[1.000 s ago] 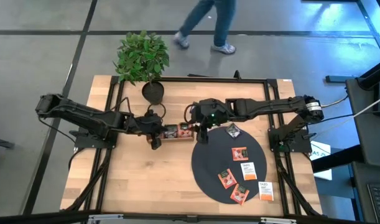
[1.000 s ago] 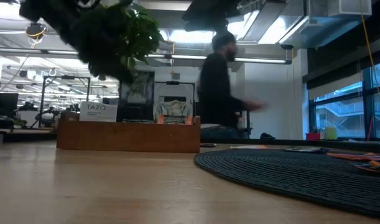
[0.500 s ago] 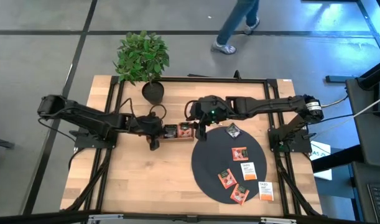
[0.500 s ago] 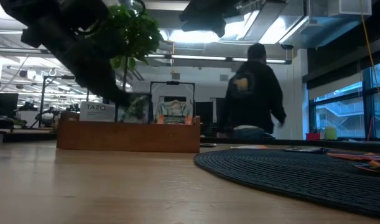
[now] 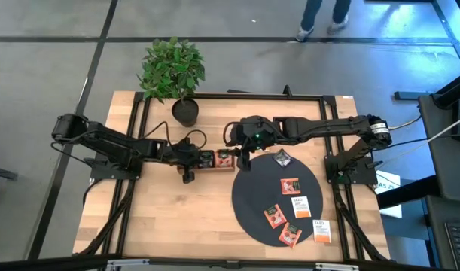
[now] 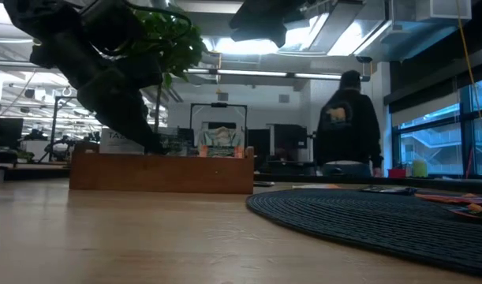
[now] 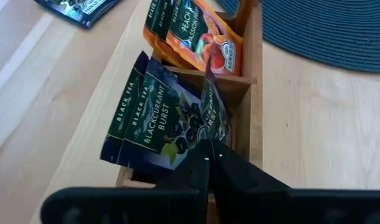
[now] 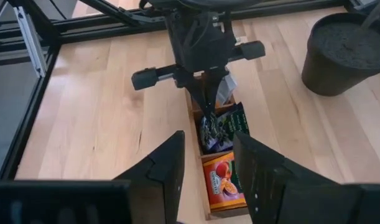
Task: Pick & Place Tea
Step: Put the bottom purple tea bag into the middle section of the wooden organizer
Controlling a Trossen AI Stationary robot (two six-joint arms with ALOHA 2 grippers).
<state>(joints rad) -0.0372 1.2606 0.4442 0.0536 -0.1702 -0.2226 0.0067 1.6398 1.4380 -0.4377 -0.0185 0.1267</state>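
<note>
The brown wooden tray [image 5: 214, 160] stands at the table's middle, left of the black round mat [image 5: 252, 203]. It holds dark blackcurrant sachets [image 7: 155, 112] in one compartment and orange peach sachets [image 7: 202, 34] in the one beside it. My left gripper [image 7: 208, 149] is over the dark compartment [image 5: 198, 158], shut on a dark sachet [image 7: 214, 109]. My right gripper [image 8: 208, 140] is open and empty above the tray's right end [image 5: 241, 156]. Several red [image 5: 290, 184], white [image 5: 300, 205] and one dark [image 5: 281, 158] sachets lie flat on the mat. My left gripper pinches the dark sachet by its upper edge [image 7: 209, 138] between its two fingertips, coming from above and slanting down from the table's left. The sachet hangs below the fingers, upright and edge-on, down in the compartment beside the other dark sachets.
A potted plant [image 5: 184, 111] stands just behind the tray. Another dark sachet [image 7: 78, 6] lies flat on the wood beside the tray. A black frame [image 5: 237, 96] runs around the table's edges. A person [image 6: 347, 118] walks in the room beyond the table.
My left gripper has come down with the dark sachet from above the tray into its middle compartment. The person behind the table has walked off to the right.
</note>
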